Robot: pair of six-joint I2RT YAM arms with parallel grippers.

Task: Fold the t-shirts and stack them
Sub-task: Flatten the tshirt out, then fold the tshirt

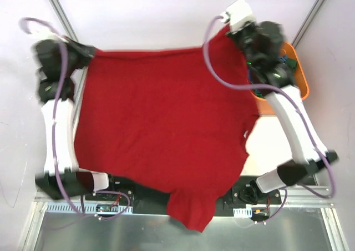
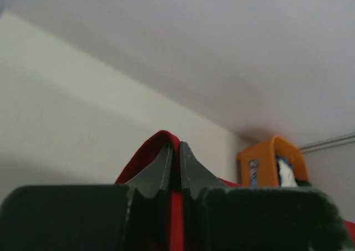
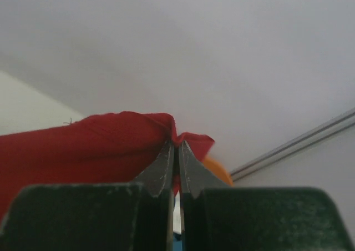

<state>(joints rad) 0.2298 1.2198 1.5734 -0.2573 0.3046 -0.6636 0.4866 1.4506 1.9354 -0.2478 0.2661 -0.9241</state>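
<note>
The two arms are holding the dark red t-shirt (image 1: 166,123) stretched out between them, next to the orange tub (image 1: 302,81). The right pincer (image 3: 176,146) is pinching one corner of the shirt just beside the tub, its jaws closed tight on a fold of red cloth. The left pincer (image 2: 175,149) is gripping the opposite corner, well apart from the tub across the shirt's whole width, jaws likewise clamped on the cloth. From that held edge the shirt is spreading open over the desk (image 1: 266,145), its far end trailing off the near side, away from the tub.

I'm judging that the task is only beginning. This shirt is being opened out, no fold is showing in it, and no stack is lying anywhere in view. Some blue and white cloth (image 2: 285,173) is sitting inside the tub, likely more shirts waiting, though I cannot tell for sure.
</note>
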